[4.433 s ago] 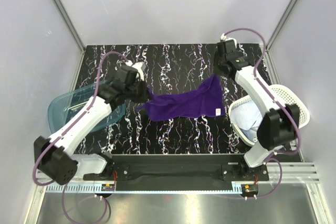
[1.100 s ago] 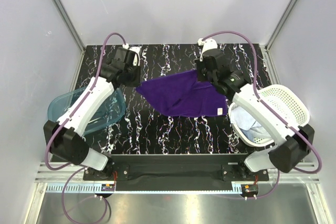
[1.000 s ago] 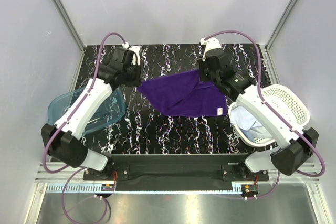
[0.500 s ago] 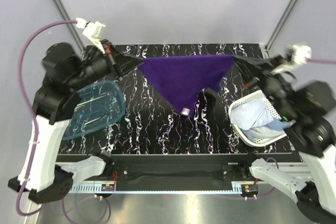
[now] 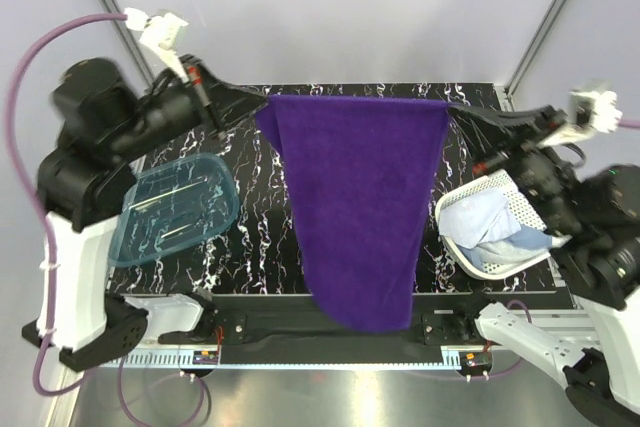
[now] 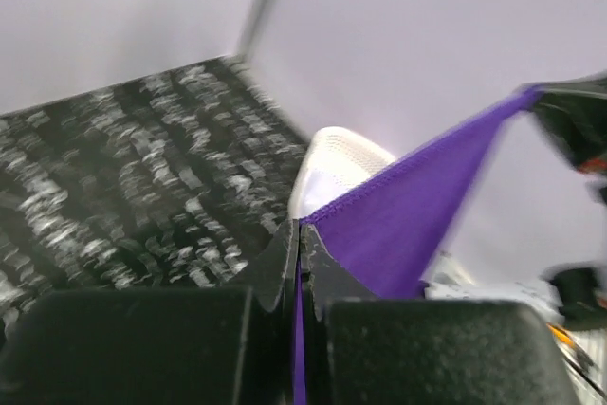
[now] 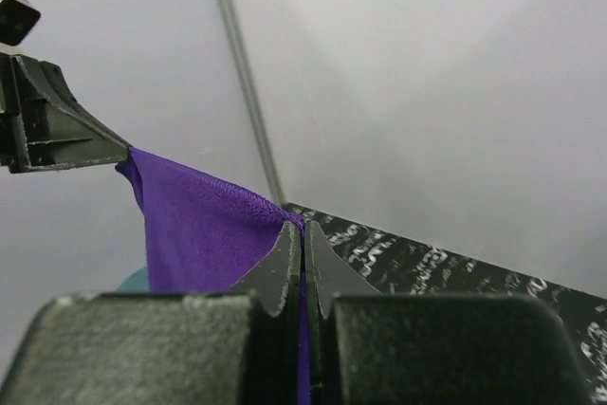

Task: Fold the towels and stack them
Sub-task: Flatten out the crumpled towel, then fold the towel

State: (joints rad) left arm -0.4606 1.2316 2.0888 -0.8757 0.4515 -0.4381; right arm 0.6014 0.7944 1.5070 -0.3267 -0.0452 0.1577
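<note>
The deep purple towel (image 5: 360, 207) is held up off the table (image 5: 260, 247), stretched out by its two upper corners between the grippers. In the overhead view its top edge is drawn taut and nearly level across the far part of the scene. The cloth hangs from that edge as a broad sheet towards 6 o'clock, narrowing slightly. Its lower hem is seen in front of the rail where the arm bases are bolted.

The left gripper (image 5: 258, 105) is found at about 11 o'clock from the scene's centre. Its fingers are pressed fully together on the towel's left upper corner; in the left wrist view the purple edge is seen emerging from between the closed fingertips (image 6: 285, 255). The right gripper (image 5: 452, 107) is placed at about 2 o'clock. It is likewise clamped tight, with the right upper corner pinched between its tips, as is shown in the right wrist view. No gap is visible between either pair of fingers.

The translucent teal tub (image 5: 175, 209) is set on the table at about 9 o'clock, well apart from the hanging cloth. The white perforated basket (image 5: 508, 197) is set at about 3 o'clock, just beside the towel's right edge as seen from above. A pale blue cloth (image 5: 478, 227), probably another towel, is bunched inside it, though its exact form cannot be made out. The table is patterned in black with white veins.
</note>
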